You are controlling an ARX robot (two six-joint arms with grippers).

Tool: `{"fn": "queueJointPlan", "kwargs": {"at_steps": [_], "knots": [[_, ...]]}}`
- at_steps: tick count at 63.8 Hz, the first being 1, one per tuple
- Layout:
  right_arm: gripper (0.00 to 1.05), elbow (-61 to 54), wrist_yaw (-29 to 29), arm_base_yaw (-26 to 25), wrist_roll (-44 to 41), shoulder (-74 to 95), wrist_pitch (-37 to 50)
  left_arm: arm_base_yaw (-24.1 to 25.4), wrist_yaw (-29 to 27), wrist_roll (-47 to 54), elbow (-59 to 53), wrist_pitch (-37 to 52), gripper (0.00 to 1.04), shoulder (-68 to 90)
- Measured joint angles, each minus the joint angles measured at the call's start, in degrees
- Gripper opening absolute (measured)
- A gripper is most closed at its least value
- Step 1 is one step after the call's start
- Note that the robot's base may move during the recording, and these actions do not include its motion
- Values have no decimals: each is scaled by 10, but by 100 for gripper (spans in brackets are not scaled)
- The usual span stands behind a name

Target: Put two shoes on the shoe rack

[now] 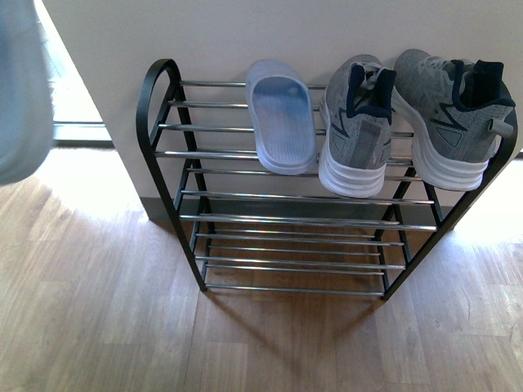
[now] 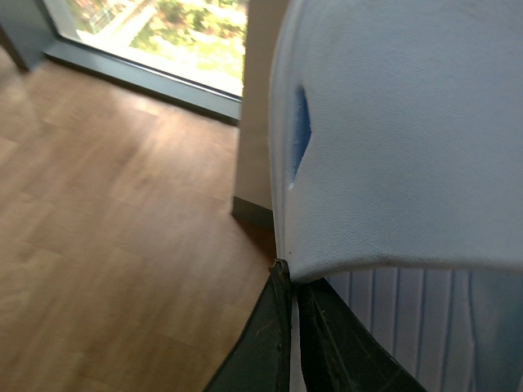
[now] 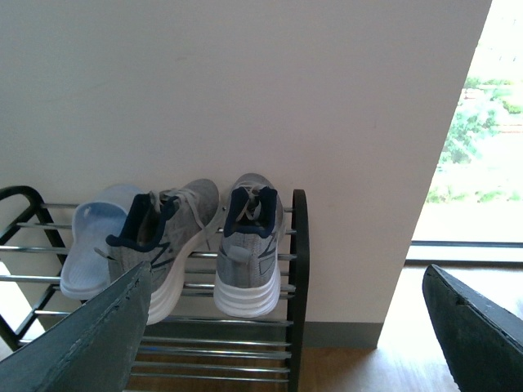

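The shoe rack (image 1: 294,220) stands against a white wall. On its top tier lie a pale blue slide slipper (image 1: 282,126) and two grey knit sneakers (image 1: 357,122) (image 1: 449,114), heels toward me. My left gripper (image 2: 294,286) is shut on the edge of a second pale blue slide slipper (image 2: 409,139), which shows as a blur (image 1: 20,90) at the front view's far left, apart from the rack. My right gripper (image 3: 286,343) is open and empty, facing the rack's (image 3: 298,269) right end, the sneakers (image 3: 167,237) (image 3: 249,245) and the racked slipper (image 3: 94,241).
The lower tiers of chrome rods (image 1: 294,265) hold nothing. Wooden floor (image 1: 98,310) spreads in front of the rack. A floor-level window (image 2: 163,33) lies to the left of the wall (image 1: 245,33), another bright window (image 3: 482,122) to its right.
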Motion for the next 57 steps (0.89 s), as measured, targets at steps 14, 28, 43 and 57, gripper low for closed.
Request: {"fn": "queueJointPlan", "kwargs": {"at_steps": [14, 28, 43, 57], "knots": [[96, 0, 0, 0, 0, 0, 0, -44, 67, -89, 157, 20, 2, 256], [96, 0, 0, 0, 0, 0, 0, -49, 63, -93, 344, -44, 2, 442], [96, 0, 0, 0, 0, 0, 0, -21, 73, -73, 448, -94, 2, 532], [96, 0, 0, 0, 0, 0, 0, -9, 85, -37, 502, -113, 2, 591]]}}
